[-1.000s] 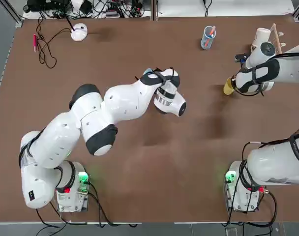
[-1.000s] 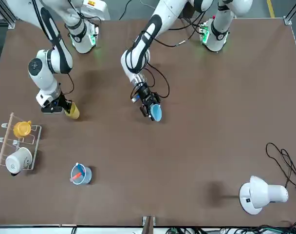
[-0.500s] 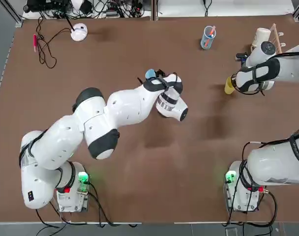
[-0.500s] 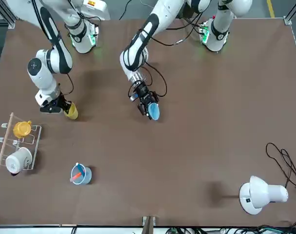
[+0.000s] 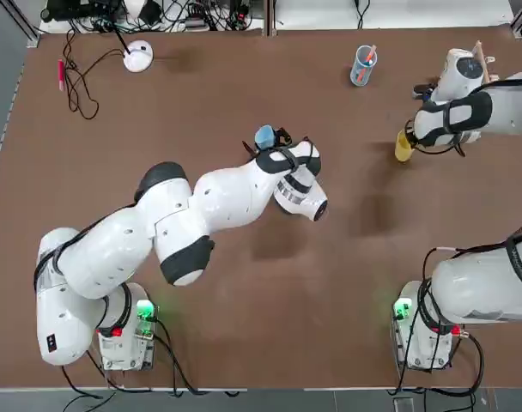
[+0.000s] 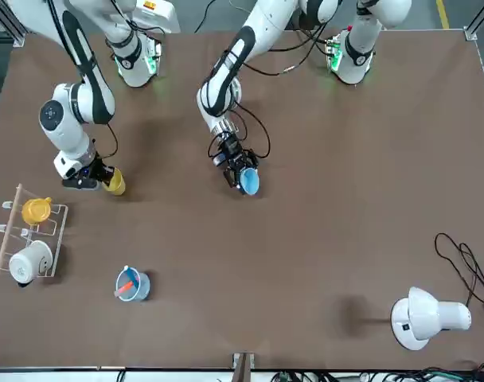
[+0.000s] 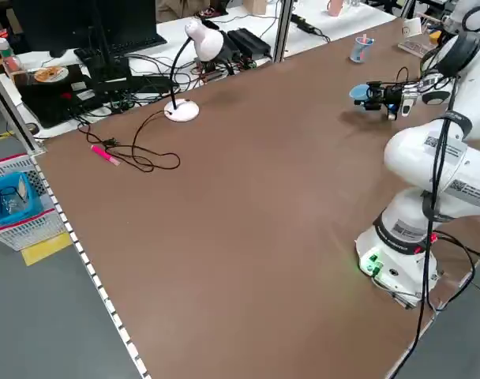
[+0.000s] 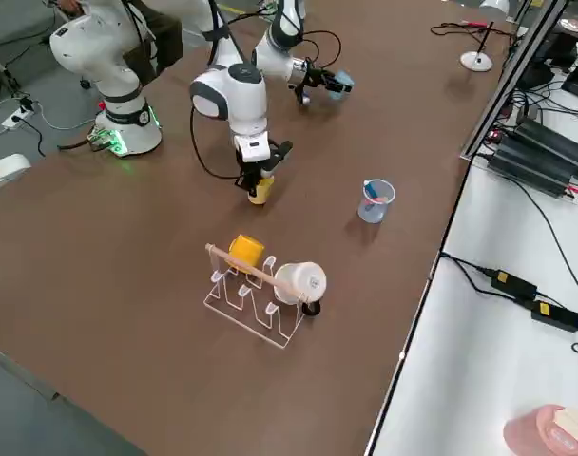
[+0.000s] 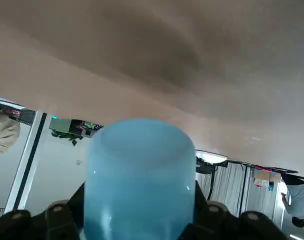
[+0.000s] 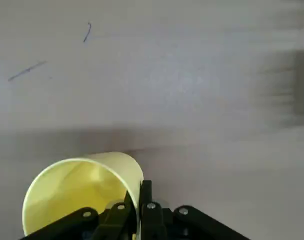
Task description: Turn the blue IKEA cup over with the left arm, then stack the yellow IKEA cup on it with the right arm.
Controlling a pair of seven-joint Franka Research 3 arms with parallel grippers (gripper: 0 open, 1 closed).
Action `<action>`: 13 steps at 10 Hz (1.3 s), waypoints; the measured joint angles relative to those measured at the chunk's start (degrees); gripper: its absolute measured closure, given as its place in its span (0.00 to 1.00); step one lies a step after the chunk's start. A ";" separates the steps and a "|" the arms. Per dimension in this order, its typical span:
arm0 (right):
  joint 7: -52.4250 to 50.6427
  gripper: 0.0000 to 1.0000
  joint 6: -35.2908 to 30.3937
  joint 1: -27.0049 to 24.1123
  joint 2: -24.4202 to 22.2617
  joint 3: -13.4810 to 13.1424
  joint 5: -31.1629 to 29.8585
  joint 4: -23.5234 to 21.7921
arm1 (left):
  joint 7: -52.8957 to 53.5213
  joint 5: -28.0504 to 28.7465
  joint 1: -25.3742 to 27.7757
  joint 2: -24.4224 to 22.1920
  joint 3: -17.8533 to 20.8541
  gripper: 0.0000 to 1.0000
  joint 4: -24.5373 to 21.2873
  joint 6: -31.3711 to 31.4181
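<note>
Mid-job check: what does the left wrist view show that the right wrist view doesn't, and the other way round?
Only the left wrist view: the blue cup at the left gripper, out over the middle of the table, plus a person in the room beyond. Whether the cup is gripped I can't tell.

Only the right wrist view: the yellow cup, its open mouth showing, with the right gripper shut on its wall, and two pen marks.

Both: the tabletop.

Right arm [image 5: 493, 107] cut off at top view's edge.
</note>
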 joint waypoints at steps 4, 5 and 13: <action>0.10 0.95 -3.95 0.09 -0.91 0.06 1.04 1.78 | 0.00 0.00 -0.09 0.00 0.01 0.17 0.63 -0.05; 0.10 0.95 -5.43 0.41 -1.06 0.20 2.63 2.24 | 0.00 0.00 -0.11 0.00 0.01 0.17 0.67 -0.06; 0.07 0.95 -10.49 2.64 -2.88 3.45 14.89 5.20 | -0.09 0.00 -0.14 -0.25 0.02 0.01 1.72 -0.17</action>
